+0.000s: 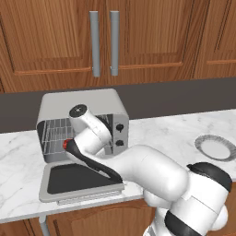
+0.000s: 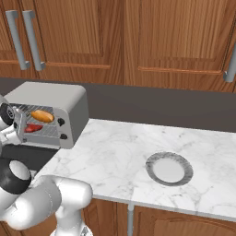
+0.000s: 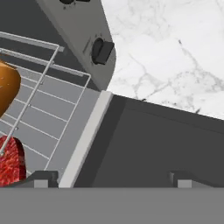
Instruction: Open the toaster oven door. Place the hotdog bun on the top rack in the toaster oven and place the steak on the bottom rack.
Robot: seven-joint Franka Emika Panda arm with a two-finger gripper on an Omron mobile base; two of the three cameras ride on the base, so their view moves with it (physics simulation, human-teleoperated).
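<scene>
toaster oven door (image 1: 80, 177) lies flat on the counter (image 2: 138, 152); hotdog bun (image 2: 42, 115) sits on top rack, steak (image 2: 31, 127) below it. gripper (image 3: 109, 180) jaws apart, empty — both items look delivered.

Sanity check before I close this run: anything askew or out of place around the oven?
Nothing stands out. Toaster oven door lies flat open; hotdog bun sits above the steak inside, and the gripper is open over the door.
</scene>
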